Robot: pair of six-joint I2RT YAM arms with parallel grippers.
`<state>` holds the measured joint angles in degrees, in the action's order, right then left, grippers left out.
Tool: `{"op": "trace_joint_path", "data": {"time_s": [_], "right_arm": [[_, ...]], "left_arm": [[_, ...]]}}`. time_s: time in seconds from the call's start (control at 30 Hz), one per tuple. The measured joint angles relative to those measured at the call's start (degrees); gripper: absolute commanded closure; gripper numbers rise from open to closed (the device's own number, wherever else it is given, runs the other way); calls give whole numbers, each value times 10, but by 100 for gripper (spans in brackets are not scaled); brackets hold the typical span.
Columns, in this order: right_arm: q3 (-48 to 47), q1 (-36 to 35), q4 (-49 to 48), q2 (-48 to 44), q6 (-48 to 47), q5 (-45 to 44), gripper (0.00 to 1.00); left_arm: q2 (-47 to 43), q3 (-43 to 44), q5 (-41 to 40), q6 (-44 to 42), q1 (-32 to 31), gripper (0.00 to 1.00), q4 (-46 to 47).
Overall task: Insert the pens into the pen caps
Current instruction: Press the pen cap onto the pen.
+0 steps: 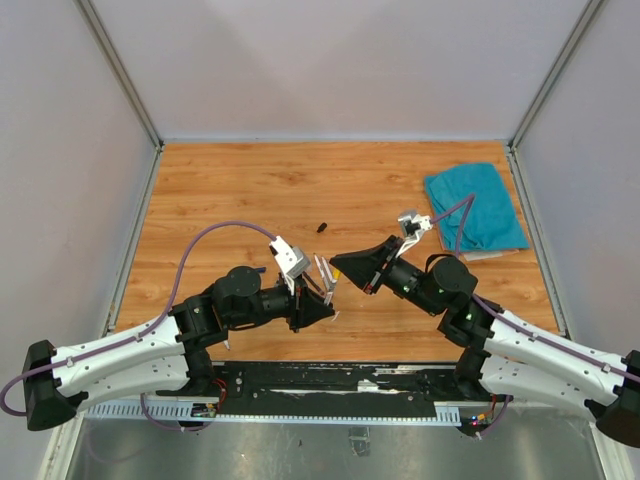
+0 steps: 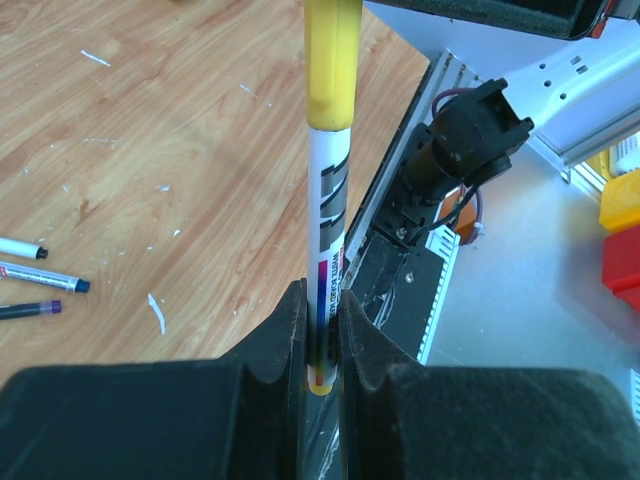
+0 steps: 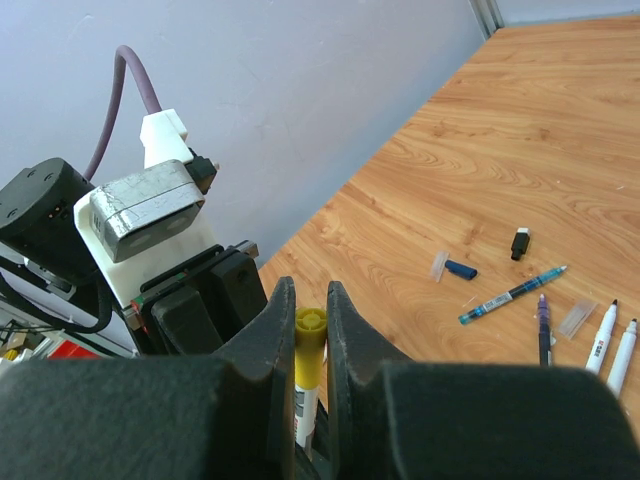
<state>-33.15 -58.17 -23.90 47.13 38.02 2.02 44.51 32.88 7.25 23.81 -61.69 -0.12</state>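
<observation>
One pen [image 2: 328,200], barrel pinched in left claw [image 2: 322,300], yellow cap [image 3: 310,350] pinched in right claw [image 3: 310,290].

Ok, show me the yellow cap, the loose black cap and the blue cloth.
yellow cap [image 2: 332,60], left wrist view, middle of its side.
black cap [image 3: 519,243], right wrist view, middle of its body.
blue cloth [image 1: 475,205], top view, centre of the fabric.

The pen [image 2: 328,230] has a white barrel with grey stripes and a yellow cap [image 2: 332,60]; the table [image 1: 240,190] is orange-brown woodgrain; at two o'clock, the cloth [image 1: 475,205] is teal.
</observation>
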Motion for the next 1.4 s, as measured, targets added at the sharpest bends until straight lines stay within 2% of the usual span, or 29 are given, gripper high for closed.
{"op": "trace_joint_path", "data": {"time_s": [0.23, 0.57, 0.77, 1.0, 1.23, 1.4], "right_arm": [[13, -12, -6, -5, 8, -23, 99], [25, -82, -16, -12, -3, -134, 100], [49, -118, -29, -12, -7, -192, 100], [65, -130, -34, -14, 3, -214, 99], [12, -136, 34, -38, -16, -230, 99], [-37, -139, 90, -40, -31, -245, 91]], "left_arm": [[-1, 0, 5, 0, 0, 99, 0], [-1, 0, 20, 0, -1, 100, -7], [-1, 0, 24, 0, -3, 99, -40], [-2, 0, 26, 0, -4, 99, -65], [-2, 0, 30, -5, -4, 99, -16], [-2, -1, 31, -5, -4, 99, 23]]}}
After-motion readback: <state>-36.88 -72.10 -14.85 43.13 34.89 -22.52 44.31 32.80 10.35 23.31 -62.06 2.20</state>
